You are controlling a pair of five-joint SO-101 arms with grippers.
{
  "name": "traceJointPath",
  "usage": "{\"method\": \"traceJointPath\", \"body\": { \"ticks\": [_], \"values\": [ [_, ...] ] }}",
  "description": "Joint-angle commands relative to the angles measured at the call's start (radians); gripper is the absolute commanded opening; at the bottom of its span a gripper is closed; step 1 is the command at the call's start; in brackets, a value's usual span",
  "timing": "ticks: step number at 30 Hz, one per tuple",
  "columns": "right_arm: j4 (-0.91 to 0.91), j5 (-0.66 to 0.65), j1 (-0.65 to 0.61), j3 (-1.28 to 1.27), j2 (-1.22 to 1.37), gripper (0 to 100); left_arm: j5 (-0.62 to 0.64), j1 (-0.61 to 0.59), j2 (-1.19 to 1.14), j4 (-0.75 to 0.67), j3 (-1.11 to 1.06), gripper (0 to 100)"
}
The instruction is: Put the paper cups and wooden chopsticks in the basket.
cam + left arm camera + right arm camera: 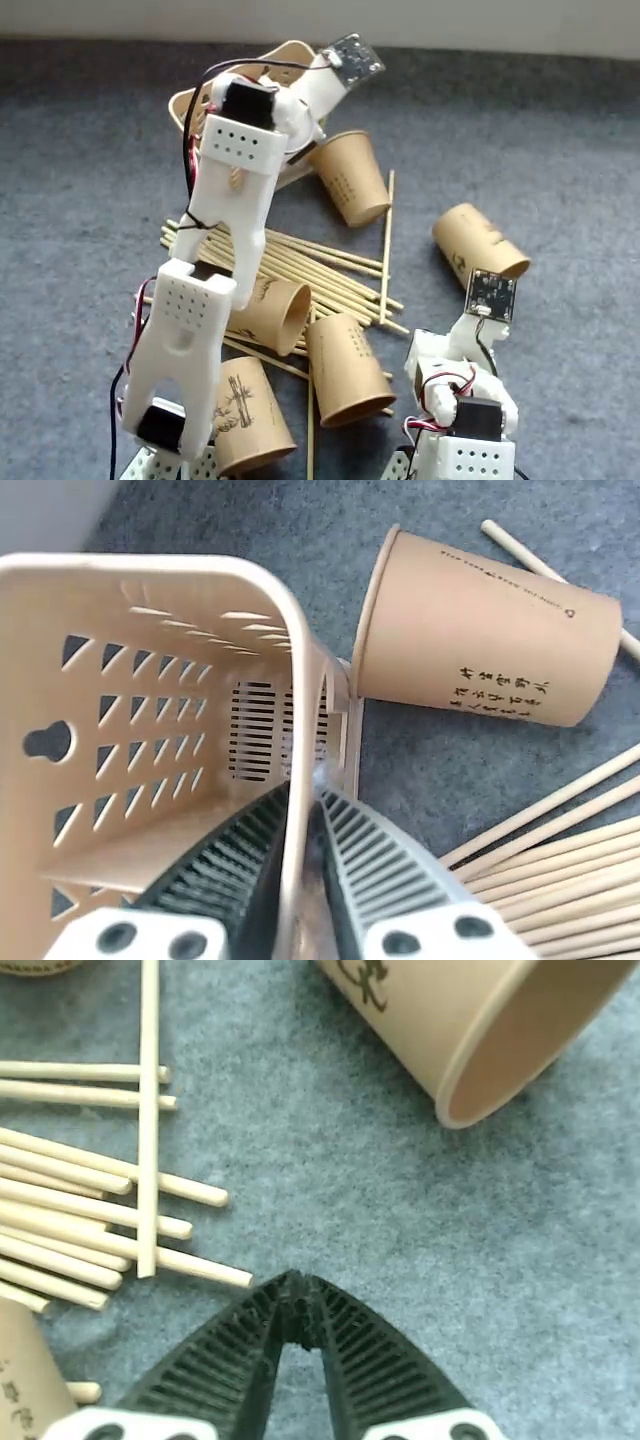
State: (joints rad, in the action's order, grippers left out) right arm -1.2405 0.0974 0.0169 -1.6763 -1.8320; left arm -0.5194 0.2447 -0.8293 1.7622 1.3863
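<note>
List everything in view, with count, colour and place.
basket: one, beige, far side of the mat
paper cups: five, brown, all outside the basket; one beside it, one off to the right, three nearer the arm bases
wooden chopsticks: a pile, too many to count, pale wood, mid-mat among the cups
mat: one, grey, under everything
left gripper: shut on the basket's wall
right gripper: shut, empty, over bare mat

5 brown paper cups (350, 178) on sides amid scattered chopsticks (320, 265), beige basket (185, 105) nr far cup.
</note>
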Motion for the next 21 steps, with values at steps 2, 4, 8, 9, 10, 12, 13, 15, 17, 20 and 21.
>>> {"method": "traceJointPath", "body": {
  "ticks": [2,4,8,9,10,12,13,15,17,20,21],
  "values": [
    [-0.010,0.008,0.008,-0.113,-0.005,0.5,-0.009,0.053,0.035,0.005,0.004,1],
    [-0.010,0.008,0.008,-0.113,-0.005,0.5,-0.009,0.065,0.061,0.005,-0.051,1],
    [-0.010,0.008,0.008,-0.113,-0.005,0.5,-0.012,0.096,0.162,0.005,-0.206,1],
    [-0.010,0.008,0.008,-0.113,-0.005,0.5,-0.015,0.102,0.193,0.005,-0.243,1],
    [-0.010,0.008,0.008,-0.113,-0.005,0.5,-0.028,0.113,0.220,0.003,-0.277,1],
    [-0.010,0.008,0.008,-0.113,-0.005,0.5,-0.049,0.128,0.271,0.003,-0.351,1],
    [-0.010,0.008,0.008,-0.113,-0.005,0.5,-0.051,0.133,0.294,0.002,-0.387,1],
    [-0.010,0.008,0.008,-0.113,-0.005,0.5,-0.055,0.134,0.326,0.000,-0.444,1],
    [-0.010,0.008,0.008,-0.113,-0.005,0.5,-0.055,0.131,0.344,0.000,-0.483,1],
    [-0.010,0.008,0.008,-0.113,-0.005,0.5,-0.055,0.127,0.354,0.000,-0.501,1],
    [-0.010,0.008,0.008,-0.113,-0.005,0.5,-0.055,0.127,0.355,0.000,-0.501,1]
  ]
}}
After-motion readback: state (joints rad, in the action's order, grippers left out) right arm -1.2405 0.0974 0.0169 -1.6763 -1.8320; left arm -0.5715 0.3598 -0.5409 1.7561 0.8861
